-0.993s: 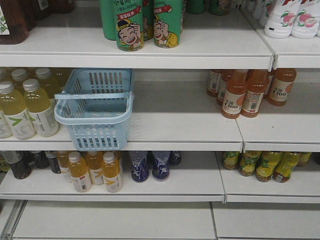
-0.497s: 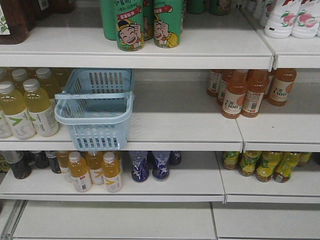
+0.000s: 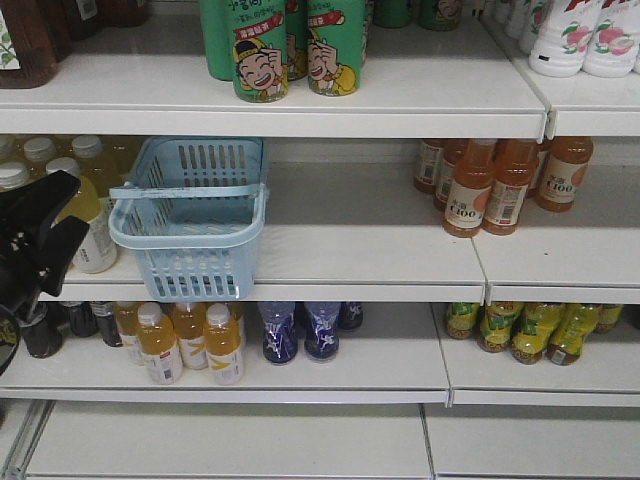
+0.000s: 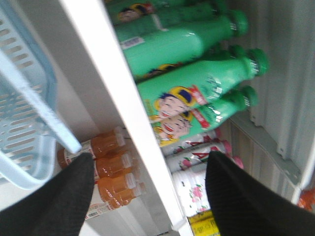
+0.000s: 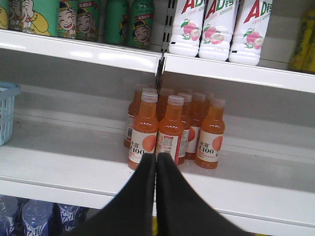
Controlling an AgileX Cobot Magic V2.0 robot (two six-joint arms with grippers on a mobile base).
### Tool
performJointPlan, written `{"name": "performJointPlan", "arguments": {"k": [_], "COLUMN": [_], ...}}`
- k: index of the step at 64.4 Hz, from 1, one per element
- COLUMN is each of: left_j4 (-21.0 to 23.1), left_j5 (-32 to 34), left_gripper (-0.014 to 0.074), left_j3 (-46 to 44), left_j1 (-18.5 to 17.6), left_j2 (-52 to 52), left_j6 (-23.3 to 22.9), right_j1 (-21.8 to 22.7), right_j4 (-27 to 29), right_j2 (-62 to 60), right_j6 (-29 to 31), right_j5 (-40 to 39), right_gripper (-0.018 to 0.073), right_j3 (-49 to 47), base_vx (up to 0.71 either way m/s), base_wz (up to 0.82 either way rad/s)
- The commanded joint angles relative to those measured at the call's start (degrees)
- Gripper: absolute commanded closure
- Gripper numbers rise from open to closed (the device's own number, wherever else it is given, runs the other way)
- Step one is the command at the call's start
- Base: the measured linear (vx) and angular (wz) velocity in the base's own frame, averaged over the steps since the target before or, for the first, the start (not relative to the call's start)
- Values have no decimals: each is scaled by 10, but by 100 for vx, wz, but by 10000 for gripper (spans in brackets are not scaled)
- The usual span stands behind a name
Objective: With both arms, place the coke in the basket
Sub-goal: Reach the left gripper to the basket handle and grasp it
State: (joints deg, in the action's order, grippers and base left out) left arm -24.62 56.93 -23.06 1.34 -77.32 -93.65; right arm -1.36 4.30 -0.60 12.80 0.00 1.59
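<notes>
Blue basket (image 3: 200, 272) sits empty at centre left on its shelf (image 3: 380, 250), no coke in any view, left gripper (image 4: 150, 154) jaws apart, right gripper (image 5: 156, 158) jaws pressed together empty, so I judge nothing done yet.

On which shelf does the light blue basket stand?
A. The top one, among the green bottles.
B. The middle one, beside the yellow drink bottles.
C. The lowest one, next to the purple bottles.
B: the basket stands on the middle shelf, with the yellow drink bottles close beside it.
</notes>
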Motion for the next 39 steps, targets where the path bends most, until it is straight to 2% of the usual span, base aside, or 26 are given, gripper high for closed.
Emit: {"name": "performJointPlan", "arguments": {"k": [1, 8, 17, 39], "left_j4": [21, 16, 16, 11], "left_j5": [80, 107, 105, 119], "left_gripper": [112, 112, 112, 112], "left_j3": [-40, -90, -142, -236], "left_j1": [-4, -4, -4, -4], "left_j2": [-57, -137, -212, -325], "left_j6": [-5, -5, -21, -70], "right_j1": [2, 2, 2, 2], "right_j4": [-1, -1, -1, -1], "right_j2": [-10, -10, -10, -10], "right_j6": [3, 3, 3, 3], "right_j5": [-43, -43, -43, -43], "right_gripper": [561, 561, 561, 561], "right_j3": [6, 6, 6, 6], "base_vx": [0, 0, 0, 0], "base_wz": [0, 0, 0, 0]}}
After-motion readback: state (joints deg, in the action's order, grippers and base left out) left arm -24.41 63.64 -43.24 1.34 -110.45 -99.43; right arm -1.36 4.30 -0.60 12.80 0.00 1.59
